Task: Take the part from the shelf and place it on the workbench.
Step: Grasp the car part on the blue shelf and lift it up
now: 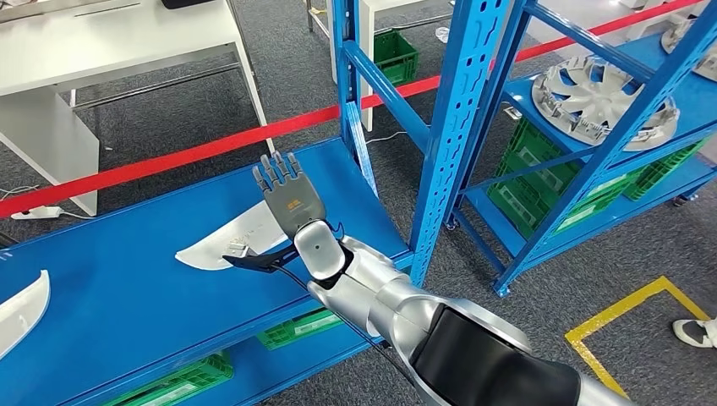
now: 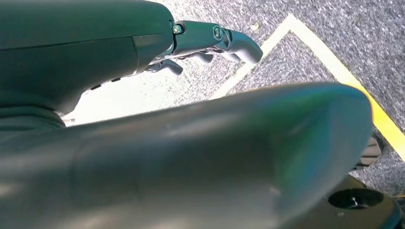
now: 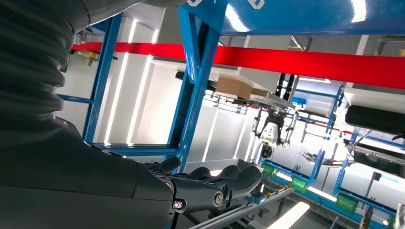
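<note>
- Blue shelf point(image 1: 127, 279) under right hand, bearing white part point(image 1: 221, 247).
- White part just below-left of right hand point(image 1: 290, 196), long axis crosswise to fingers, thumb side nearest.
- Right hand released, fingers spread, hovering, grasping nothing.
- Left hand point(image 2: 210, 45) hanging low, apparently empty, fingers nearly straight; farther off.

From the head view, my right hand point(image 1: 289, 196) covers the near end of the white curved plastic part point(image 1: 227, 246) on the blue metal shelf point(image 1: 127, 296), so I can't tell whether they touch. A second white curved piece point(image 1: 21, 309) is cut off by the picture's edge. In the left wrist view, a blurred grey thumb hides much of the floor.
</note>
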Controlling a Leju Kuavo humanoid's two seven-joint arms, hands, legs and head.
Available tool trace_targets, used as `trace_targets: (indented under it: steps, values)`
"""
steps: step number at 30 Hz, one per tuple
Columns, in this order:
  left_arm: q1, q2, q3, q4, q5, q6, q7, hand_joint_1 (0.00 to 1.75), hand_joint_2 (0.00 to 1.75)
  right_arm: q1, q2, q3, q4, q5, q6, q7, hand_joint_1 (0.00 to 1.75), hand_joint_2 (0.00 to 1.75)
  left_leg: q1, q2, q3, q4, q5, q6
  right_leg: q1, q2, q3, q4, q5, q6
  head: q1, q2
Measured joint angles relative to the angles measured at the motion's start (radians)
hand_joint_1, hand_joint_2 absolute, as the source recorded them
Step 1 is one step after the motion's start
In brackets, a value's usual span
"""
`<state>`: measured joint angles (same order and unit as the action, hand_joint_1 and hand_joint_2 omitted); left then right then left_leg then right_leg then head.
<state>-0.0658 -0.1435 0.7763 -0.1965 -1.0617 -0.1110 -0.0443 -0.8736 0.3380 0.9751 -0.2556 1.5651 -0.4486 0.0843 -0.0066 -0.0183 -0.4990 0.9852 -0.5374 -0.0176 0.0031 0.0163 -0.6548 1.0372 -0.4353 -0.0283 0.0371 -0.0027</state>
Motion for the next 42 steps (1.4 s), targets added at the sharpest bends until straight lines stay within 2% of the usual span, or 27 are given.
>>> trace_targets:
  steps: [14, 28, 31, 35, 36, 42]
  values:
    - [0.000, 0.000, 0.001, 0.002, 0.002, 0.000, 0.000, 0.00, 0.00, 0.002, -0.009, -0.027, 0.000, -0.049, 0.045, 0.034, 0.00, 1.75, 0.000, 0.000, 0.007, 0.000, 0.000, -0.001, -0.002, 0.000, 0.018, -0.005, -0.001, 0.001, 0.000, 0.000]
    - [0.003, 0.000, 0.002, 0.002, 0.005, 0.000, -0.001, 0.00, 0.00, 0.046, -0.062, -0.086, 0.008, -0.092, 0.135, 0.079, 0.00, 1.75, -0.001, 0.000, 0.013, 0.000, -0.001, 0.001, -0.002, -0.001, 0.021, -0.009, 0.000, 0.002, 0.000, 0.000]
    - [0.003, -0.005, 0.003, 0.002, 0.006, 0.000, 0.009, 0.00, 0.00, 0.063, -0.068, -0.127, 0.010, -0.162, 0.224, 0.070, 0.00, 1.75, -0.001, 0.000, 0.010, 0.000, -0.002, 0.002, -0.002, -0.001, 0.022, -0.009, 0.000, 0.002, 0.000, 0.000]
    - [0.001, -0.012, 0.003, 0.003, -0.003, 0.000, 0.026, 0.00, 0.00, 0.034, -0.069, -0.209, 0.011, -0.249, 0.505, 0.045, 0.00, 1.75, -0.001, 0.002, 0.016, 0.000, -0.005, 0.005, -0.001, 0.000, 0.032, -0.010, -0.004, 0.006, 0.000, 0.000]
    - [0.000, -0.014, 0.003, 0.003, -0.004, 0.000, 0.029, 0.00, 0.00, 0.029, -0.069, -0.224, 0.011, -0.256, 0.544, 0.042, 0.00, 1.75, -0.001, 0.001, 0.019, 0.000, -0.006, 0.005, -0.001, 0.000, 0.035, -0.010, -0.005, 0.006, 0.000, 0.000]
    - [-0.001, -0.018, 0.003, 0.003, -0.007, 0.000, 0.033, 0.00, 0.00, 0.021, -0.069, -0.268, 0.011, -0.264, 0.588, 0.037, 0.00, 1.75, -0.001, 0.001, 0.025, 0.000, -0.008, 0.005, -0.001, 0.000, 0.041, -0.010, -0.006, 0.006, 0.000, 0.000]
